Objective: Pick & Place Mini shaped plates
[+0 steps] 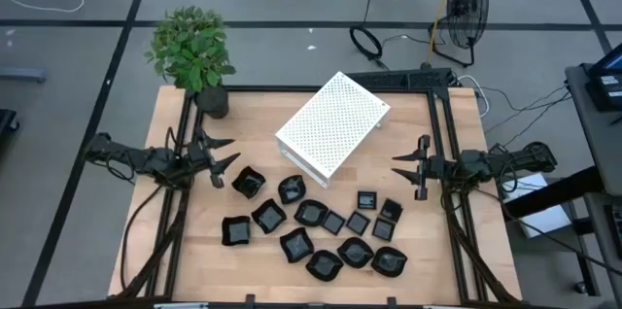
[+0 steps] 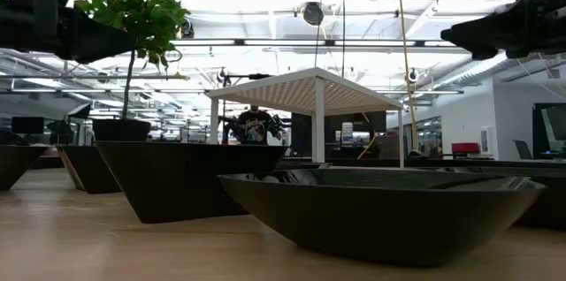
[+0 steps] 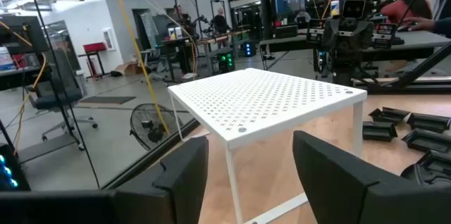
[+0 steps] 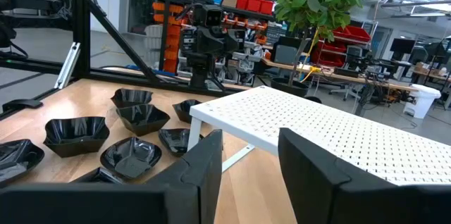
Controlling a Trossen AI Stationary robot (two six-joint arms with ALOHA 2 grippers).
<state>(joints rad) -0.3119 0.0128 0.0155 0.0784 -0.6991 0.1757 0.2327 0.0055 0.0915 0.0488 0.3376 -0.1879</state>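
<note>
You have fourteen small glossy black mini shaped plates (image 1: 309, 235) spread over the near half of the pale wooden surface (image 1: 408, 134): five small squares and nine larger ones with wavy or petal rims, none lifted. One white perforated stand (image 1: 332, 124) sits behind them, and one green potted plant (image 1: 192, 51) at the far left corner. Your left gripper (image 1: 222, 154) and right gripper (image 1: 406, 170) both hang released at the sides. No readable writing shows.
</note>
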